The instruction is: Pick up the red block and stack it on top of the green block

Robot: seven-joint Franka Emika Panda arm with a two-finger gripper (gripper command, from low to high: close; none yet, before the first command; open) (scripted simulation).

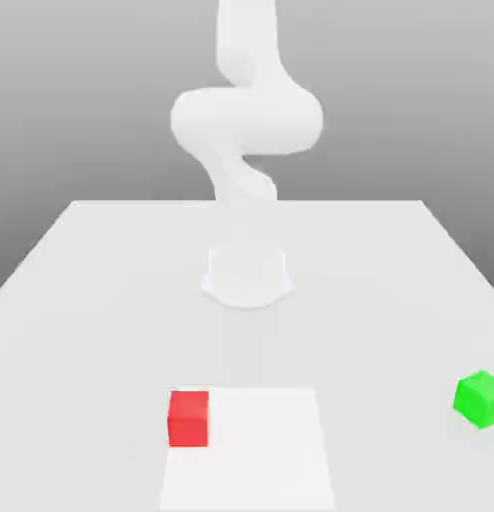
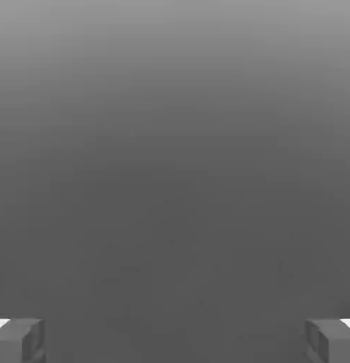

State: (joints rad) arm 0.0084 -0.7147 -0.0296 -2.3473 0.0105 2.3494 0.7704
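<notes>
The red block [image 1: 188, 418] sits on the white table [image 1: 91, 300] near its front edge, a little toward the exterior view's left. Far off at the exterior view's right edge lies the green block [image 1: 481, 398], also on the table and turned slightly. The white arm [image 1: 247, 120] rises from its round base [image 1: 248, 275] at the table's middle and leaves the picture upward. In the hand view my gripper [image 2: 175, 342] is open: its two grey fingertips [image 2: 18, 340] stand wide apart with nothing between them, over plain grey ground.
A paler rectangular patch [image 1: 256, 450] lies on the table under the red block, reaching toward the exterior view's right. The table's far edge [image 1: 247, 203] runs behind the arm's base.
</notes>
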